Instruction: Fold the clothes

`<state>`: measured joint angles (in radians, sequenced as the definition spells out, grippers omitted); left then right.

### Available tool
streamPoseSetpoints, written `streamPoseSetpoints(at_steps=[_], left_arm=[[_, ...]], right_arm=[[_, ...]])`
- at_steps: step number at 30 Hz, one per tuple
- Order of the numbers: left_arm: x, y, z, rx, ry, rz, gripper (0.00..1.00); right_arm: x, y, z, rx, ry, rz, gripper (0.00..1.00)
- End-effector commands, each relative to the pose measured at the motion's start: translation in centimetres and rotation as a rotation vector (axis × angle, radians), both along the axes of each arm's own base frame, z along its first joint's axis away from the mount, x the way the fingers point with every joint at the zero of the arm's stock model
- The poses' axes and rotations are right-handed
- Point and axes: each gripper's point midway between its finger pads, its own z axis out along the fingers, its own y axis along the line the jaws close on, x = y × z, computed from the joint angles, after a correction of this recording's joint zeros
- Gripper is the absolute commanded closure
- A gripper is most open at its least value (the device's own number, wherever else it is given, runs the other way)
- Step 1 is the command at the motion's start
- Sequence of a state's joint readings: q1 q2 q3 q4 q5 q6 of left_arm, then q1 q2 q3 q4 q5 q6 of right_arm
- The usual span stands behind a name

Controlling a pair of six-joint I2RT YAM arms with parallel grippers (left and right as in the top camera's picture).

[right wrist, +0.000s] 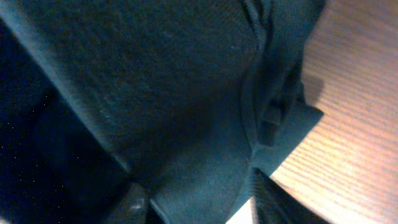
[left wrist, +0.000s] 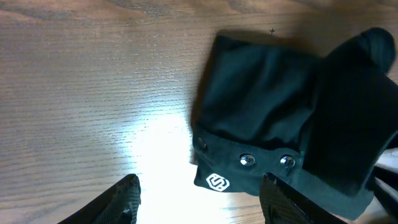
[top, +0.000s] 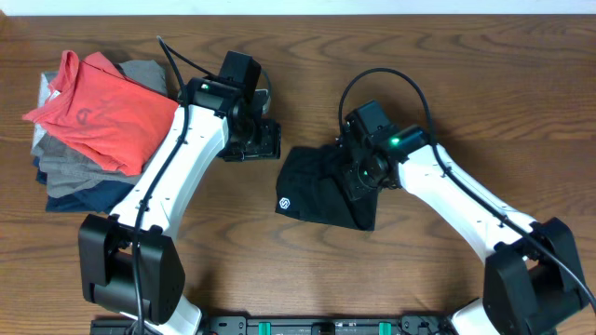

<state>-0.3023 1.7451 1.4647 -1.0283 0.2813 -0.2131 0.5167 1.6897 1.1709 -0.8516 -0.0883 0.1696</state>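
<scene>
My left gripper (left wrist: 200,198) gapes empty; I cannot tell if the right gripper (right wrist: 199,205) clamps the soft black shirt (top: 317,186), risking slippage.

Even overhead light, murky wrist views
Glare whitens the bench (left wrist: 155,143) at left wrist; black shirt (right wrist: 186,93) blurs dark at right wrist.

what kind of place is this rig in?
Probably a lab or test bench, not a home: a bare wooden table, two robot arms mounted at its near edge, plus a stack of garments and one black shirt.
</scene>
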Motion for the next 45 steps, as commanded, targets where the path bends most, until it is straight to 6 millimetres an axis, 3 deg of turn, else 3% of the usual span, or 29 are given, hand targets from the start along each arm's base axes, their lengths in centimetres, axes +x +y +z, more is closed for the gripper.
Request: streamPoseSetpoints(at_steps=[1, 2, 3, 5, 10, 20, 21, 22, 24, 27, 31, 34, 39, 45], left_arm=[[-0.2, 0.2, -0.2, 0.005, 0.013, 0.013, 0.37], [-0.2, 0.2, -0.2, 0.005, 0.013, 0.013, 0.37], [-0.2, 0.2, -0.2, 0.005, 0.013, 0.013, 0.37], [-0.2, 0.2, -0.2, 0.005, 0.013, 0.013, 0.37], [-0.4, 0.3, -0.2, 0.007, 0.019, 0.013, 0.37], [-0.5, 0.3, -0.3, 0.008, 0.024, 0.012, 0.37], [-0.5, 0.3, -0.3, 0.008, 0.025, 0.012, 0.37], [-0.6, 0.3, -0.4, 0.009, 0.026, 0.012, 0.37], [-0.7, 0.3, -0.6, 0.011, 0.033, 0.01, 0.37], [-1.1, 0.2, -0.9, 0.014, 0.042, 0.005, 0.32], [-1.5, -0.4, -1.3, 0.016, 0.048, -0.015, 0.28], [-1.6, -1.0, -1.4, 0.013, 0.04, -0.033, 0.27], [-1.4, -2.6, -1.3, 0.002, 0.005, -0.074, 0.24], [-1.1, -3.8, -1.2, -0.01, -0.028, -0.1, 0.24]], right_arm=[[0.7, -1.0, -0.8, -0.071, -0.008, -0.097, 0.72], [0.6, -1.0, -1.0, -0.074, -0.003, -0.104, 0.82], [0.6, -1.2, -1.1, -0.08, 0.0, -0.11, 0.99], [0.8, -2.8, -1.2, -0.145, -0.011, -0.205, 0.99], [-0.1, -9.7, -0.5, -0.383, -0.029, -0.567, 0.99], [-2.6, -14.9, -0.3, -0.543, 0.053, -0.678, 0.99], [-2.7, -15.2, -0.5, -0.55, 0.054, -0.686, 0.95], [-2.8, -15.4, -0.8, -0.547, 0.055, -0.694, 0.8], [-2.9, -15.2, -1.5, -0.528, 0.064, -0.692, 0.62], [-3.2, -15.1, -1.6, -0.527, 0.087, -0.648, 0.59], [-3.4, -14.3, 0.3, -0.459, 0.097, -0.646, 0.6], [-2.6, -11.5, 2.1, -0.277, 0.084, -0.566, 0.6], [-2.3, -4.0, 5.3, 0.139, 0.086, -0.261, 0.61], [-3.8, -1.7, 4.7, 0.179, 0.144, -0.172, 0.61]])
